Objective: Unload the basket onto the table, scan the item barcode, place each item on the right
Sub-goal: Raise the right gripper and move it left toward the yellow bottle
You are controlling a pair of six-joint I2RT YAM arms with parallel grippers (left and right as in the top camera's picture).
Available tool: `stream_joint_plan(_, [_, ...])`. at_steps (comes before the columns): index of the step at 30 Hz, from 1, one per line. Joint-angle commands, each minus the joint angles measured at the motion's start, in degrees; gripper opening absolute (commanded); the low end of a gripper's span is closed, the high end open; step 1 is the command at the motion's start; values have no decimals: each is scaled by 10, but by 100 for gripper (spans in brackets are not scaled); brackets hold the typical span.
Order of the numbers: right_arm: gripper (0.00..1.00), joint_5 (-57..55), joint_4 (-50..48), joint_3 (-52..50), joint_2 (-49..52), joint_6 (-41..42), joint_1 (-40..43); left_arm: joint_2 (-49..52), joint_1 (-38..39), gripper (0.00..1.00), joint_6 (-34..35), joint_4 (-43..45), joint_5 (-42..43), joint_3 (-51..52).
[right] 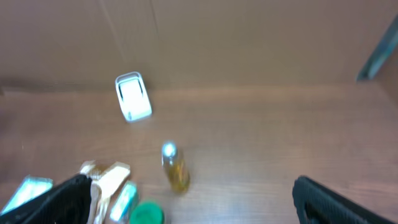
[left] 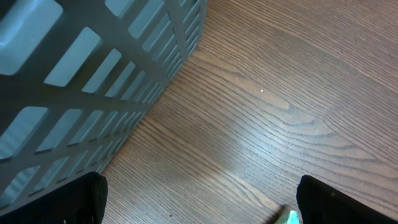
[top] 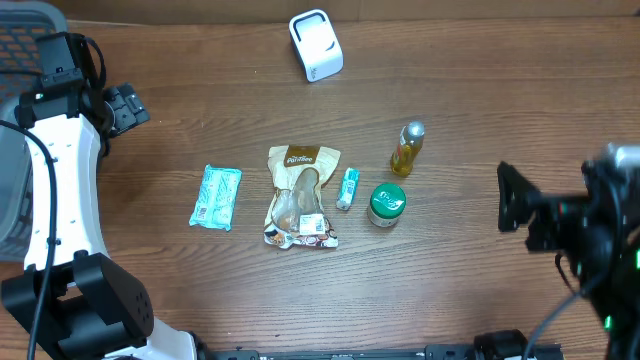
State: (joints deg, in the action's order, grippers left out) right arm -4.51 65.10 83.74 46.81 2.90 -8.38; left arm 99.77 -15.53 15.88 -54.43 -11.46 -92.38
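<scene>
Several items lie in the middle of the wooden table: a teal packet (top: pixel 216 197), a brown snack bag (top: pixel 300 195), a small tube (top: pixel 347 187), a green-lidded jar (top: pixel 386 205) and a yellow bottle (top: pixel 406 148). A white scanner (top: pixel 316 45) stands at the far edge. My left gripper (top: pixel 125 105) hovers open at the far left, beside the basket, with only a corner of the teal packet (left: pixel 291 218) showing by its right finger. My right gripper (top: pixel 515 200) is open at the right, facing the bottle (right: pixel 175 167), the jar (right: pixel 147 213) and the scanner (right: pixel 132 98). Neither holds anything.
A grey slatted basket (left: pixel 81 81) fills the left wrist view's left side and sits at the table's far left corner (top: pixel 25 30). Bare wood (top: pixel 470 100) lies between the items and the right arm.
</scene>
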Motion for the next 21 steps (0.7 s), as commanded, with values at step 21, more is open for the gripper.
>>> stream_joint_plan(21, [100,166,129,159,252,6,-2,-5,-5,100,-7,3,-7,-10])
